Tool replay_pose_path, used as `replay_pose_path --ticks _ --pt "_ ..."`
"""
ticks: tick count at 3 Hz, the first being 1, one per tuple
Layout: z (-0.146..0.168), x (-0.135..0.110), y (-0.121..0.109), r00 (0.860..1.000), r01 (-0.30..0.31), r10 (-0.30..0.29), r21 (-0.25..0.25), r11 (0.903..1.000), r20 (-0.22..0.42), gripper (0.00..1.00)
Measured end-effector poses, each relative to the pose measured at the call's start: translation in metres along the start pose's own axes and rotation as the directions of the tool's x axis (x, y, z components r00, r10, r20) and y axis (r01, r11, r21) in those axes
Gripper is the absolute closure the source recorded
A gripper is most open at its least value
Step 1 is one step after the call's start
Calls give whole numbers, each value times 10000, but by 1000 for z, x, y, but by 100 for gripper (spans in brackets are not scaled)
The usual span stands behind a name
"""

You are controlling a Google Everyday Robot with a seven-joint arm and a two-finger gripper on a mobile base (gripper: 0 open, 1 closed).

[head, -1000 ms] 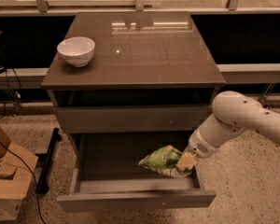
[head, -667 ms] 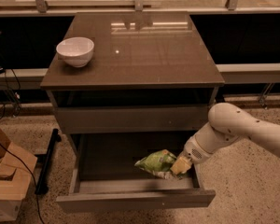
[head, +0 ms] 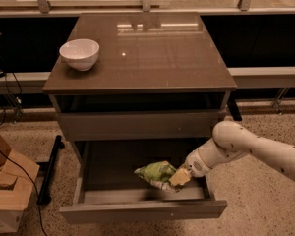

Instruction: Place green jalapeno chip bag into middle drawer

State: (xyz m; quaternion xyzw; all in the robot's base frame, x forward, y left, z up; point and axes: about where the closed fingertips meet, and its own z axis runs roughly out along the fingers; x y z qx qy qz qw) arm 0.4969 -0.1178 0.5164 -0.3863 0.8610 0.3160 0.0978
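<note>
Nearest, pulled wide open: wide shallow grey middle drawer point(head: 142, 209), dark bottom bare along the left; inside it, toward the front right, crinkled light-green foil green jalapeno chip bag point(head: 156, 172), pillow-shaped, long axis running left to right with a slight tilt; resting on the bottom or just above it, cannot tell which; touching its right end, pale two-finger claw point(head: 180, 177) on a white arm reaching in from the right, starting to open at that end; hence bag lying leftward from the claw, within the drawer walls; judged next: let go, then withdraw rightward and upward, clear of the side wall; behind, plain grey drawer front point(head: 137, 126); farthest, round white ceramic bowl point(head: 80, 53) at the back left of the glossy brown bench point(head: 152, 53).
</note>
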Motion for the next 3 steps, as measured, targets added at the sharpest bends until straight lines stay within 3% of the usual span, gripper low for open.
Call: replay_pose_path --ticks 1,2,3 --pt "34 -5 -3 9985 -397 421 -669 9970 355 58" --pt "71 5 4 9872 -1319 1464 -1927 9723 631 35" --pt "80 8 6 9855 -1432 1588 -2112 9669 592 13"
